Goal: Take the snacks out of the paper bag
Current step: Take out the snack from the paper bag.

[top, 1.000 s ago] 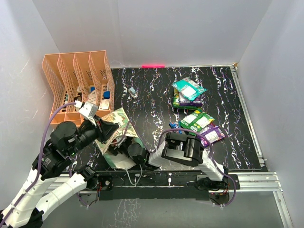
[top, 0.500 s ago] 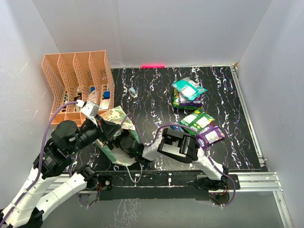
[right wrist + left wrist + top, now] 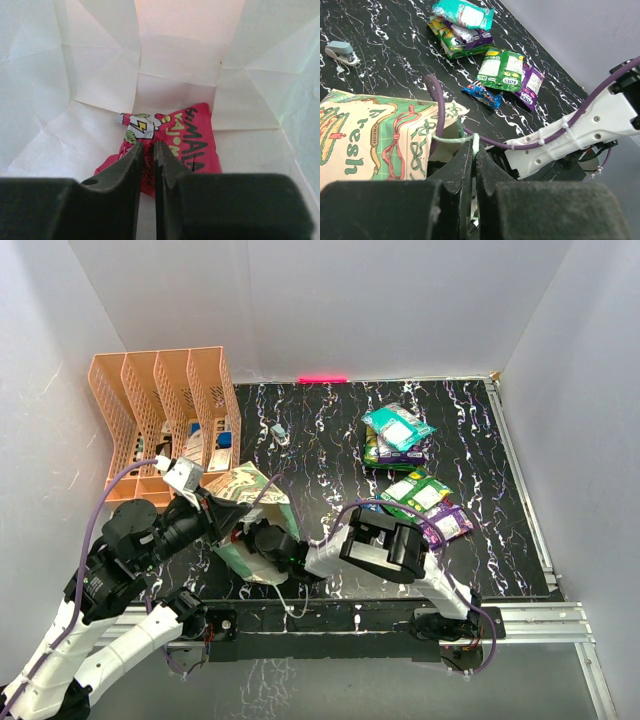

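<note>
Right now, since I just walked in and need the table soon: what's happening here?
The left gripper pinches the paper bag by its cord handle, jaws shut, holding the mouth open. The right gripper is inside the bag, jaws closed on a red packet at the bottom. Several other snacks lie out on the table.

The cream-and-mint paper bag (image 3: 248, 502) is lying near-left on the black marbled table (image 3: 320, 440), before the orange slotted plastic rack (image 3: 150, 405). A red shiny snack packet (image 3: 192, 142) is lying inside it; other shiny snack packets (image 3: 413, 492) are lying well to its right.
</note>
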